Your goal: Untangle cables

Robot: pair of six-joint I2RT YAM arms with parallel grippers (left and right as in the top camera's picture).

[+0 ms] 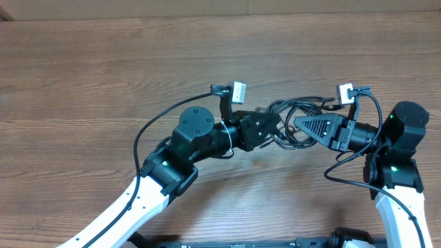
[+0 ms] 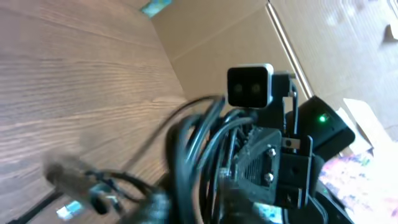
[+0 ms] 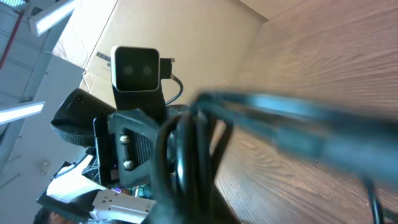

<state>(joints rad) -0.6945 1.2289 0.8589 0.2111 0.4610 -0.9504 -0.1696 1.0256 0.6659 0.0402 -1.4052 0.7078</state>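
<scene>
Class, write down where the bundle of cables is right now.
In the overhead view, the cables bunch right of centre above the table, directly between the tips of the left gripper and the right gripper.

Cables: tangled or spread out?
Tangled. The cables form one bundle of overlapping loops between the left gripper and right gripper. Whether either grips it: cannot tell.

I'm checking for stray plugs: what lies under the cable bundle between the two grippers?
Through the loops of the cables only wooden table shows. The left gripper and right gripper cover the bundle's ends, so anything beneath there is hidden.
</scene>
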